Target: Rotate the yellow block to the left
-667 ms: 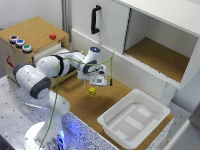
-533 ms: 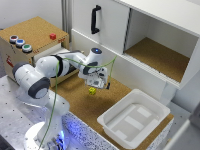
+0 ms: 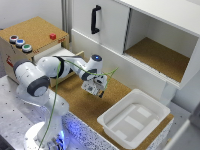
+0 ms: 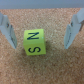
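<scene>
Block [image 4: 34, 41], yellow; letters "N", "S"

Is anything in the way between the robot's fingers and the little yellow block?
Nothing visible is. In the wrist view the yellow block sits on bare cork between the open gripper fingers, with clear gaps on both sides.

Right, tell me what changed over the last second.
The gripper has come down over the small yellow cube, hiding it in the exterior view where it showed before. Its fingers straddle the cube, open, not touching. The white plastic tray and small red block stayed put.
</scene>
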You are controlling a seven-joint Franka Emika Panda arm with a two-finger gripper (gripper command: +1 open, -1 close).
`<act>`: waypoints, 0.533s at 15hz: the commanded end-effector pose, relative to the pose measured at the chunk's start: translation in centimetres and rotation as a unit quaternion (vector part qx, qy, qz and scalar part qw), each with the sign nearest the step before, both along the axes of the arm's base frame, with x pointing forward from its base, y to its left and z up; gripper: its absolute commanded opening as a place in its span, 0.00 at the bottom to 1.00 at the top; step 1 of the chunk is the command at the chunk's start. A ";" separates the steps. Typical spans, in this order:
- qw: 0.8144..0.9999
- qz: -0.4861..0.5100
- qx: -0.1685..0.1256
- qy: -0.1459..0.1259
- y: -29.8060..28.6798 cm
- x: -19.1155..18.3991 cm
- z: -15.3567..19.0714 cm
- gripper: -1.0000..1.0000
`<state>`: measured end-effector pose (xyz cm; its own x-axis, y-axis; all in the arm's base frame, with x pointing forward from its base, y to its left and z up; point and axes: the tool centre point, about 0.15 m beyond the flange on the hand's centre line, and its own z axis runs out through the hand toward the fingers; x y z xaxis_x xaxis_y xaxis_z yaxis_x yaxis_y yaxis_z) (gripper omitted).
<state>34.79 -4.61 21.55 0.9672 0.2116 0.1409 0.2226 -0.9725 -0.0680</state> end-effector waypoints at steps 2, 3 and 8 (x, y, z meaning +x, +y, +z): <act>0.998 0.030 -0.042 0.019 0.5 1.7 -2.5 0.00; 0.998 0.030 -0.045 0.021 0.4 1.5 -2.4 0.00; 0.997 0.036 -0.061 0.018 0.0 0.4 -0.4 0.00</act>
<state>35.31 -4.12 20.27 0.9565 0.2694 0.1119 0.2735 -0.9616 -0.0228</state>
